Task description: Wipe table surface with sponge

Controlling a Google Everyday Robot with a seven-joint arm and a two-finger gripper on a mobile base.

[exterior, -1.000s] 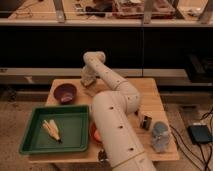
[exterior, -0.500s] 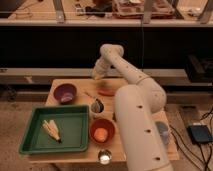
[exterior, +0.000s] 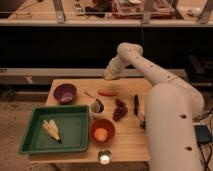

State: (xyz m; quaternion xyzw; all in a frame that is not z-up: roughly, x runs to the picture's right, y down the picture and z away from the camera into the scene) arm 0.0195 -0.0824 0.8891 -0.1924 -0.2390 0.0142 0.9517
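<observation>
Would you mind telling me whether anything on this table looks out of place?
A small pale round object sits right at the front edge of the table surface, where it might fall. The gripper hovers above the far edge; nothing else stands out.

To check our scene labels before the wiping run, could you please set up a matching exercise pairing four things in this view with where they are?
Things:
1. purple bowl
2. green tray
3. orange bowl
4. gripper

Places:
A. front-left part of the table
B. in the air at the table's far edge, shut
C. far-left corner of the table
D. near the front edge, just right of the tray

Pairs: 1-C, 2-A, 3-D, 4-B
</observation>
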